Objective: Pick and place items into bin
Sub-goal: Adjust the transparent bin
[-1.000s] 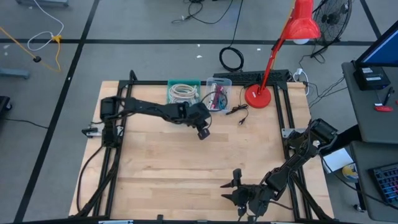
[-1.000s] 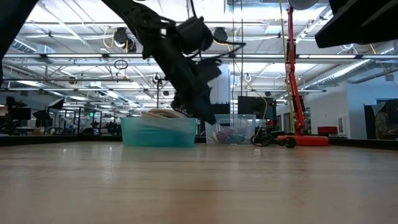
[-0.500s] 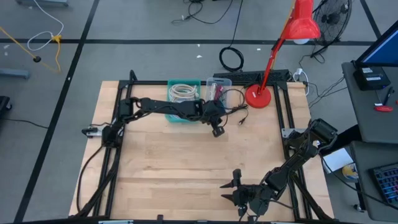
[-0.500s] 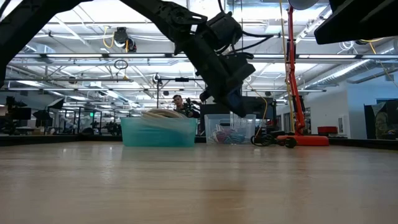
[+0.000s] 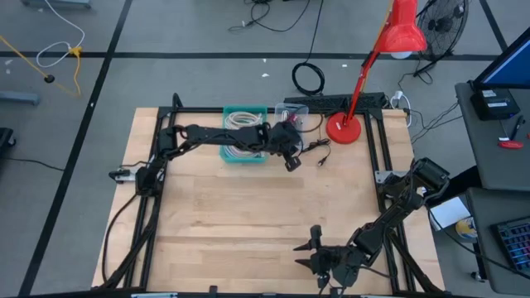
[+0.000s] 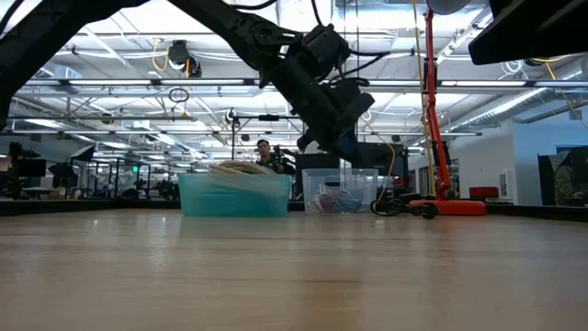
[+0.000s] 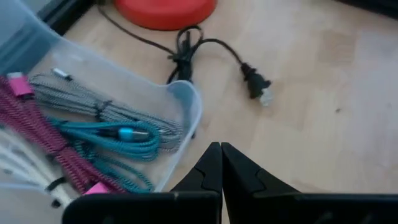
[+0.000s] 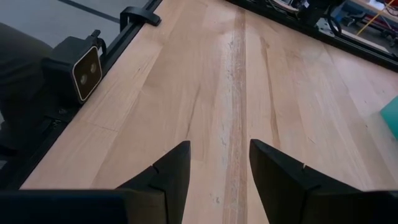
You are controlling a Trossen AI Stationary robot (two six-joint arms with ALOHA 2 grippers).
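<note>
The left gripper [image 5: 291, 162] is being held above the near corner of the clear container [image 7: 186, 106], its fingers [image 7: 214, 168] pressed together with nothing between them. Over the last second it is being seen to have travelled from open table, just right of the teal bin [image 5: 245, 132], to this corner. The teal, maroon and grey bundled cords [image 7: 93, 134] are lying inside the clear container; pale coils [image 5: 245, 122] are lying in the teal bin. A fresh pick from the container is judged to be starting. The right gripper [image 8: 217, 168] is being kept parked at the table's near edge, fingers spread, empty.
</note>
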